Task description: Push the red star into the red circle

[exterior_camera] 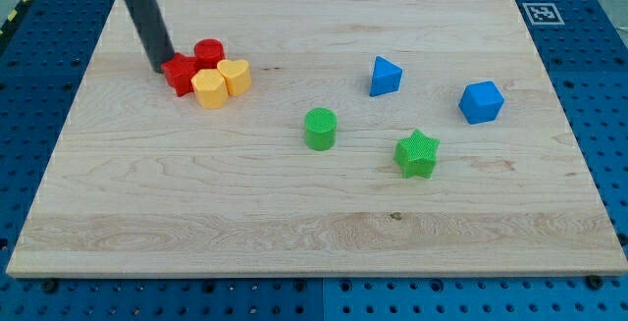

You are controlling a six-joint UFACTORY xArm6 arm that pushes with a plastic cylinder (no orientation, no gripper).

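The red star (181, 73) lies at the view's upper left on the wooden board (314, 233). The red circle (209, 52) is a short cylinder just to its upper right, touching it. My tip (160, 68) rests on the board at the star's left edge, touching or almost touching it. The dark rod rises from there toward the view's top left. Two yellow blocks sit against the red ones: a yellow hexagon (209, 89) below the star's right side and a yellow block (235, 76) to the right of it.
A green cylinder (320, 129) stands near the middle. A green star (417, 153) lies to its lower right. A blue triangular block (385, 76) and a blue cube-like block (481, 102) sit at the right. A marker tag (541, 12) is at the board's top right corner.
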